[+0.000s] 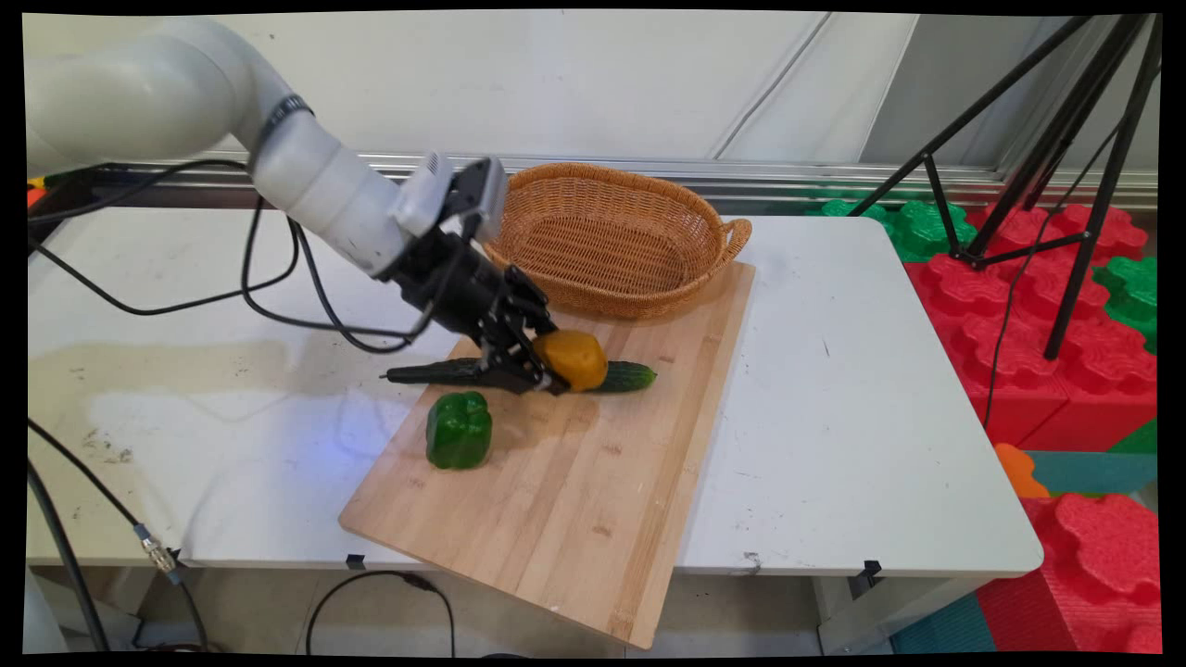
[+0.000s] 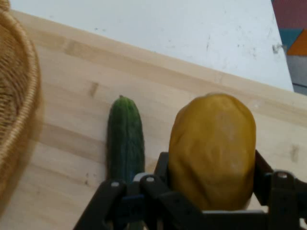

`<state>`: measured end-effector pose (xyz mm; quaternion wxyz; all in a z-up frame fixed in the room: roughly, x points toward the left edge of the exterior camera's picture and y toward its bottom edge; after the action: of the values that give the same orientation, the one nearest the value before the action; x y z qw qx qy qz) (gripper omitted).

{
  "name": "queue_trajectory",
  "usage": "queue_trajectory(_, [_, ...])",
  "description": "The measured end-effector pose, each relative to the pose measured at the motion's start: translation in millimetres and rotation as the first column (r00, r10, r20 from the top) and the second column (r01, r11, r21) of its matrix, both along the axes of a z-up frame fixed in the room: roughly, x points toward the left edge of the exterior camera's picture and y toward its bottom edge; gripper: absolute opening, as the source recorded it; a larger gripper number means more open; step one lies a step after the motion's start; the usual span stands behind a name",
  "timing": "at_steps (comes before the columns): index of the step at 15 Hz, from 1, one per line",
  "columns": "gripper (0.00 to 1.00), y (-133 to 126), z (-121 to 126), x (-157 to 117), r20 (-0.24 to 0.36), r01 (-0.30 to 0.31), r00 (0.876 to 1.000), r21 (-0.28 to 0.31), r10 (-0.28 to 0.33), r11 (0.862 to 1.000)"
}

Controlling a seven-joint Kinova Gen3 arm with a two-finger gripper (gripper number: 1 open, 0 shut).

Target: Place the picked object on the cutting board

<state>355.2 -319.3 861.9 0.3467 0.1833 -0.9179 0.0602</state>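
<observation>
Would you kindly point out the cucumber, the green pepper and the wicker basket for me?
cucumber (image 2: pixel 125 139), hand view, middle of its dark green body.
green pepper (image 1: pixel 459 430), main view, centre of its side.
wicker basket (image 1: pixel 715 222), main view, on its right rim.

Bright, even light; soft shadows on cutting board (image 1: pixel 574 482); main view sharp, hand view slightly soft.

Wicker basket (image 1: pixel 616 236) sits at the far end of my wooden cutting board (image 1: pixel 574 482). Green bell pepper (image 1: pixel 459 430) on the board's left side, black tripod (image 1: pixel 1056 157) off right over red and green foam blocks (image 1: pixel 1047 306).
</observation>
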Motion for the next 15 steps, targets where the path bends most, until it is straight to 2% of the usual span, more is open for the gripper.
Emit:
queue_trajectory(4, [0.00,-4,-27,-19,0.046,-0.024,0.999,0.027,0.022,0.999])
queue_trajectory(13, [0.00,-15,-64,-47,0.096,-0.060,0.994,0.047,0.055,0.997])
queue_trajectory(14, [1.00,-16,-67,-50,0.096,-0.063,0.994,0.048,0.058,0.997])
queue_trajectory(15, [1.00,-17,-68,-52,0.095,-0.067,0.993,0.047,0.062,0.997])
